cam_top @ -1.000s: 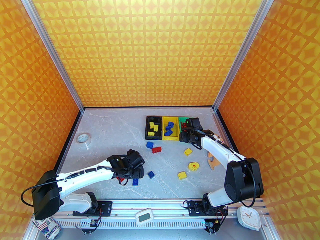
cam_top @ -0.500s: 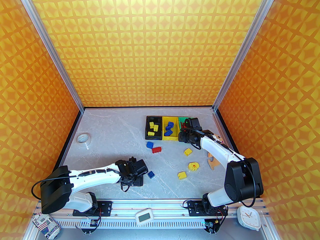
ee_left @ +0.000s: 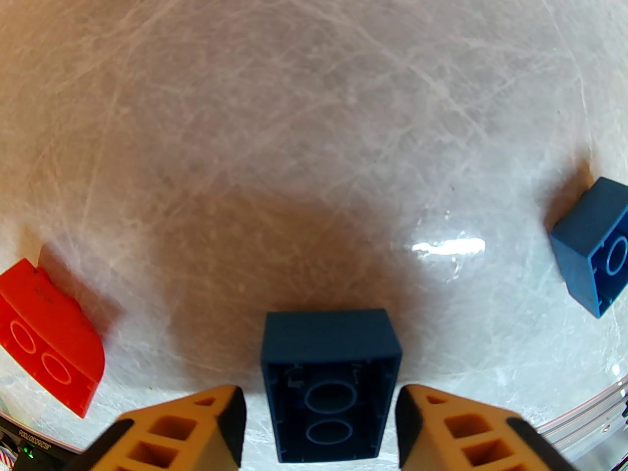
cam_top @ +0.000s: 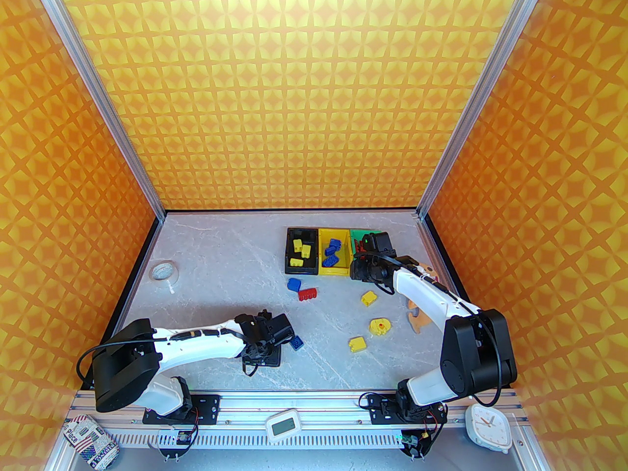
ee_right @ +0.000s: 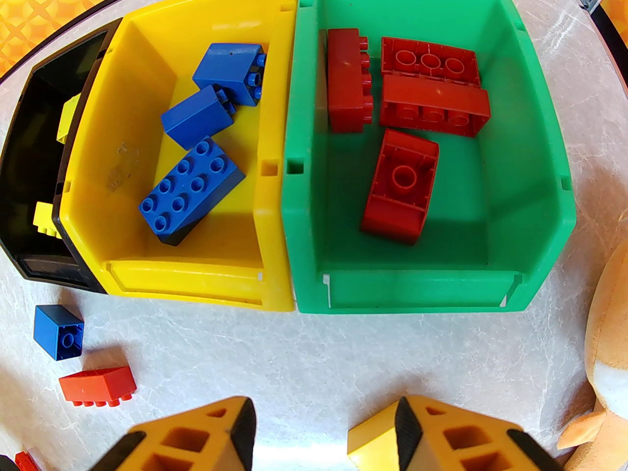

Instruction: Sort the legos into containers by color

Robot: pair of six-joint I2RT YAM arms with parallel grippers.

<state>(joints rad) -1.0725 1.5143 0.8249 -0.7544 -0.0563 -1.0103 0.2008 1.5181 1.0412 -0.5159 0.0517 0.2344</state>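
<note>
Item 1, green bin (ee_right: 539,116): four red bricks (ee_right: 402,184), by my count in the right wrist view.
Item 2, yellow bin (ee_right: 98,140), touching the green one at its 9 o'clock: three blue bricks (ee_right: 191,189).
Item 3, black bin (ee_right: 29,116), next along at 9 o'clock: yellow bricks (ee_right: 46,216), partly hidden from me.
Item 4, dark blue brick (ee_left: 328,341): on the table (ee_left: 314,116), hollow underside up. Its long axis runs 12 to 6 in my left wrist view. It lies between the left gripper (ee_left: 319,410) jaws, which stand apart, with a sliver of gap at its 9 o'clock side.
Item 5, right gripper (ee_right: 324,425): jaws apart, nothing clamped, hovering at the bins' 6 o'clock.
</note>
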